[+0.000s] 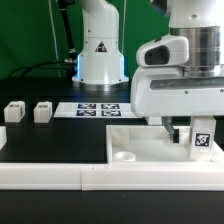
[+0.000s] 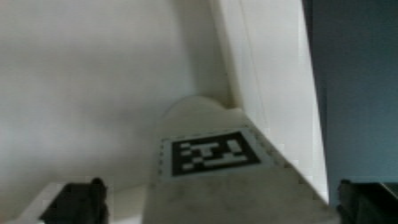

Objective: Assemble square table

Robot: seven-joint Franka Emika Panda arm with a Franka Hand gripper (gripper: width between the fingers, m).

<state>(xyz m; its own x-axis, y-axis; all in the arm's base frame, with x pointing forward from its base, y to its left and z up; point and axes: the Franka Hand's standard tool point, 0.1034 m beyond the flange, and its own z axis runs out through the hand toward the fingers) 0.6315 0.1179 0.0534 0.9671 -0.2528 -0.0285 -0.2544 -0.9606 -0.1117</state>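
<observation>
The square table's white slab [image 1: 140, 143] lies at the exterior view's right, with a round corner socket [image 1: 125, 157] showing. My gripper [image 1: 190, 138] hangs over the slab's right part, open around a white tagged leg [image 1: 202, 140] standing upright on the slab. In the wrist view the leg [image 2: 217, 160] fills the middle with its tag facing the camera, between my dark fingertips [image 2: 75, 203]; the slab [image 2: 89, 90] lies behind it. Two more legs [image 1: 14, 112] [image 1: 42, 111] lie on the black table at the left.
The long white border rail [image 1: 80, 178] runs along the front edge. The marker board [image 1: 95, 108] lies behind the slab. The arm's white base [image 1: 100, 50] stands at the back.
</observation>
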